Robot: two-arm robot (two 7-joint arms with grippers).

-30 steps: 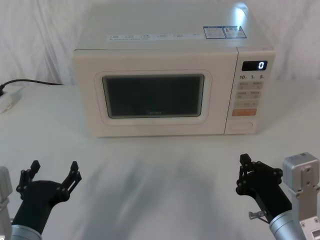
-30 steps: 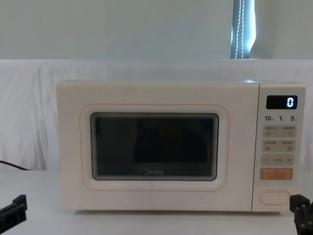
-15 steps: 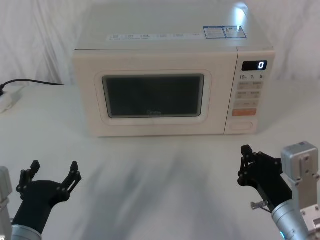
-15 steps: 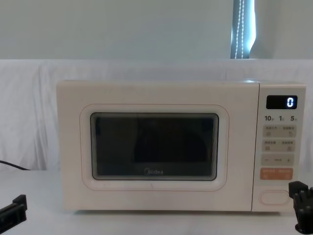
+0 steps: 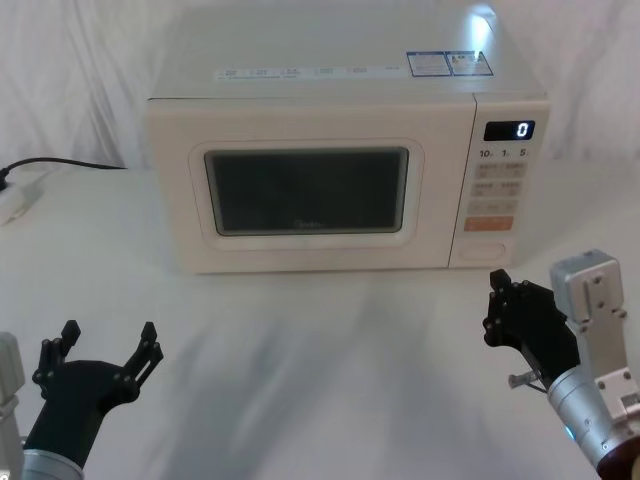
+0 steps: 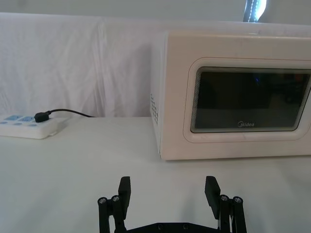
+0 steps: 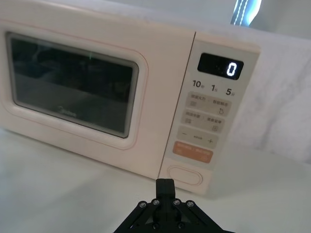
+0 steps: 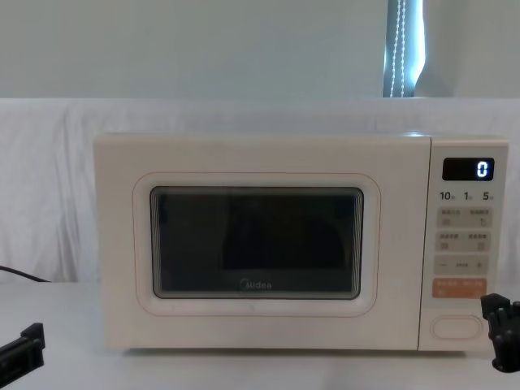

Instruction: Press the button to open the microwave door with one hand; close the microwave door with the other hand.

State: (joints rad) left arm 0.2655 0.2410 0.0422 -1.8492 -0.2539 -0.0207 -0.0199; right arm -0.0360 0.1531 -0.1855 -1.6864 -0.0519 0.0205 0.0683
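The cream microwave stands at the back of the table with the microwave door (image 5: 310,255) closed; its dark window shows in the chest view (image 8: 256,244) and both wrist views (image 6: 250,102) (image 7: 73,85). The button (image 5: 483,250) (image 7: 185,175) (image 8: 456,327) is the wide pill-shaped key at the bottom of the control panel, under the orange key. My right gripper (image 5: 494,306) (image 7: 165,184) (image 8: 502,315) is shut, hovering in front of and slightly right of the button, a short way off it. Near the table's front left, my left gripper (image 5: 109,338) (image 6: 168,188) stands open with nothing in it.
A white power strip (image 5: 12,200) (image 6: 26,127) with a black cable lies at the far left beside the microwave. The display (image 5: 509,131) reads 0. White cloth covers the backdrop. Bare table lies between the grippers and the microwave.
My right gripper has moved forward and up toward the control panel's lower end. The left gripper and the door have not moved.
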